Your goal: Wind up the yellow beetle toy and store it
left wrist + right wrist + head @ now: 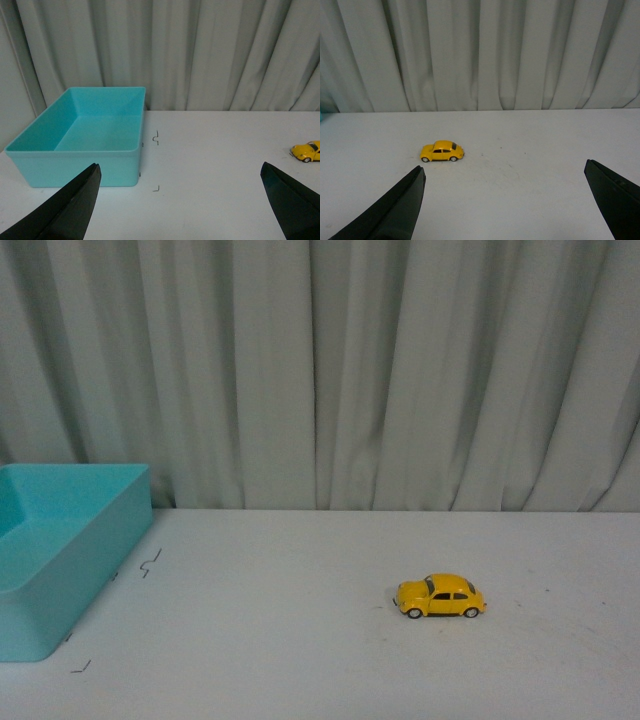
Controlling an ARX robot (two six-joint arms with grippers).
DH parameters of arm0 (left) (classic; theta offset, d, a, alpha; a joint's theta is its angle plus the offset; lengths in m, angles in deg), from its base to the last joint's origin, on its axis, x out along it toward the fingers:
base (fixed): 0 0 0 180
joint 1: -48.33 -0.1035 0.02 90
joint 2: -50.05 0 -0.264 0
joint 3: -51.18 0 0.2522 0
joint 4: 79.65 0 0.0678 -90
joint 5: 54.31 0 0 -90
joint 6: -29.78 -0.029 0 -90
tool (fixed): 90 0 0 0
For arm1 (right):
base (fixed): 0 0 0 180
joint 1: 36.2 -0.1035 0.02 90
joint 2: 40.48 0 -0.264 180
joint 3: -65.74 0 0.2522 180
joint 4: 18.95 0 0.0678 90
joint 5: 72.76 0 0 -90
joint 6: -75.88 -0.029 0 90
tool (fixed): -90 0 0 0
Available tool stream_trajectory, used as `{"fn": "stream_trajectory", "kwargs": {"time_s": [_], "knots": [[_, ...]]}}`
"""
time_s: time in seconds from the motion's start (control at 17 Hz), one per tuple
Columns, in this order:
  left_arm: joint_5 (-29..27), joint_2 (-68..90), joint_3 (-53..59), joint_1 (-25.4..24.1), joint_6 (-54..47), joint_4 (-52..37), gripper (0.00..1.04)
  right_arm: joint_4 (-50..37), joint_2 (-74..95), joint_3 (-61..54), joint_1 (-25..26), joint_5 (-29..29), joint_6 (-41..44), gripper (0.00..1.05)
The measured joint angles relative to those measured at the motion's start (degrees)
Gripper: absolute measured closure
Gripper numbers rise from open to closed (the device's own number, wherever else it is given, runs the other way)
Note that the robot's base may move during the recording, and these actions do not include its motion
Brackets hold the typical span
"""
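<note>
On the right half of the plain white table [300, 650], well apart from everything else, the small glossy yellow beetle toy [440, 597] stands on its four silver-hubbed wheels, a rounded car with dark windows, side-on to me. I judge it has been set out in the open like this so that either arm can come down around it without bumping anything. My right gripper [504, 165] is spread wide with nothing between its black fingers, and the car lies ahead of it, nearer one finger than the other. That makes this the natural arm for the pick and the winding. My left gripper [180, 165] is just as wide and just as empty. It faces the turquoise rectangular plastic bin [75, 150], which sits at the table's far left edge with nothing visible inside, presumably as the place to store the car. Small black bracket marks [150, 562] on the tabletop lie just beside the bin's corners, and I take them for placement guides. A pale grey-green pleated curtain [350, 370] closes off the back. I can read no brand, label or lettering on the toy, the bin or the table; the car is too small to show any.
</note>
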Motion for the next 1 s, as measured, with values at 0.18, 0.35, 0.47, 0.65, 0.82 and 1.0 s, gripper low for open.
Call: {"fn": "stream_trajectory", "kwargs": {"time_s": [0.18, 0.35, 0.47, 0.65, 0.82, 1.0], "knots": [[0.0, 0.0, 0.0, 0.0, 0.0, 0.0, 0.07, 0.0, 0.0, 0.0, 0.0, 0.0, 0.0, 0.07], [0.0, 0.0, 0.0, 0.0, 0.0, 0.0, 0.07, 0.0, 0.0, 0.0, 0.0, 0.0, 0.0, 0.07], [0.0, 0.0, 0.0, 0.0, 0.0, 0.0, 0.07, 0.0, 0.0, 0.0, 0.0, 0.0, 0.0, 0.07], [0.0, 0.0, 0.0, 0.0, 0.0, 0.0, 0.07, 0.0, 0.0, 0.0, 0.0, 0.0, 0.0, 0.07], [0.0, 0.0, 0.0, 0.0, 0.0, 0.04, 0.07, 0.0, 0.0, 0.0, 0.0, 0.0, 0.0, 0.07], [0.0, 0.0, 0.0, 0.0, 0.0, 0.04, 0.07, 0.0, 0.0, 0.0, 0.0, 0.0, 0.0, 0.07]]}}
